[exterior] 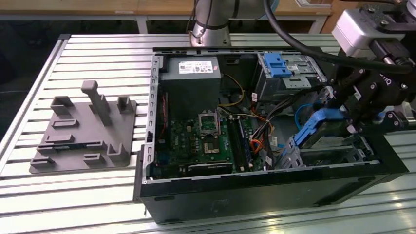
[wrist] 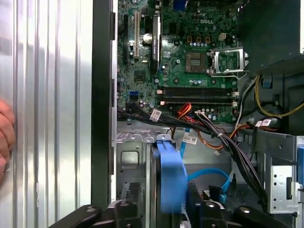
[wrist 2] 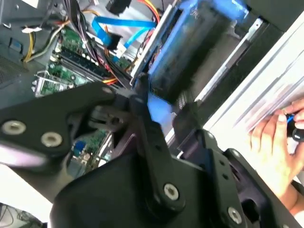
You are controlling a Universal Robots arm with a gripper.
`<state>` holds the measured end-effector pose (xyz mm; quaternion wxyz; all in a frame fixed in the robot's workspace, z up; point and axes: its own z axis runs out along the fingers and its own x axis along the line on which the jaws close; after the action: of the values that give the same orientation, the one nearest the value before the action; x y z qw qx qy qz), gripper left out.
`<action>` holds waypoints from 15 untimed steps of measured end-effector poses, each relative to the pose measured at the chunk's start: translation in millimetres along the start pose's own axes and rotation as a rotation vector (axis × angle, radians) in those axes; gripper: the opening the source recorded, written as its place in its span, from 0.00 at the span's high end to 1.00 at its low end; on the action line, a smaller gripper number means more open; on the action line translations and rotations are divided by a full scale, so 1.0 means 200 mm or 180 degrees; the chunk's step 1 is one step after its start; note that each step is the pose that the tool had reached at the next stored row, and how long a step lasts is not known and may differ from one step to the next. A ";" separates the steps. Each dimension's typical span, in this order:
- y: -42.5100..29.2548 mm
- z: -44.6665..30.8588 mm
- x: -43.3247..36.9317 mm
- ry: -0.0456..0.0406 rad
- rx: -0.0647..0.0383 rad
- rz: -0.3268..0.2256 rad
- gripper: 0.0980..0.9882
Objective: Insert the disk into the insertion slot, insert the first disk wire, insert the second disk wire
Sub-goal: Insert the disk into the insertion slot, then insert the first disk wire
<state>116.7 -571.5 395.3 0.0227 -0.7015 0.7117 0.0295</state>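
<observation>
Where the slatted tabletop [exterior: 39,92] reached the exterior view's left, a grey fixture plate [exterior: 81,134] lay flat, its pegs standing upright. Beside it, toward the middle, sat the open computer case [exterior: 260,195]. A grey power supply [exterior: 188,73] occupied the case's far end, and the green motherboard [exterior: 208,141] lay nearer the camera. Further right stood a grey metal bay [exterior: 293,73] bearing a blue latch [exterior: 276,63].

At the case's right end the hand [exterior: 343,121] was part open around the disk [exterior: 318,127], not clamping its blue carrier. The disk was tilted, its lower end down at the mouth of the insertion slot [exterior: 331,155] (whether they touched was not clear), with most of its length above the cage.

In both wrist views the blue carrier [wrist: 171,175] [wrist 2: 190,47] was loose between the parted black fingers of the hand [wrist: 166,209] [wrist 2: 161,114]. A blue cable [wrist: 209,175] [wrist 2: 118,23] curled loose just beside the disk. Outside the case wall, a person's fingers [wrist 2: 270,142] [wrist: 5,128] rested on the tabletop slats.
</observation>
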 end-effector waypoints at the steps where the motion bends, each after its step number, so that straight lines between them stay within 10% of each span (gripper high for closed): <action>1: 0.000 0.000 0.000 0.0000 0.0000 0.0000 0.56; 15: 0.000 0.000 0.000 0.0000 0.0001 0.0000 0.48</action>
<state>116.6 -571.5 395.3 0.0228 -0.7015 0.7117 0.0293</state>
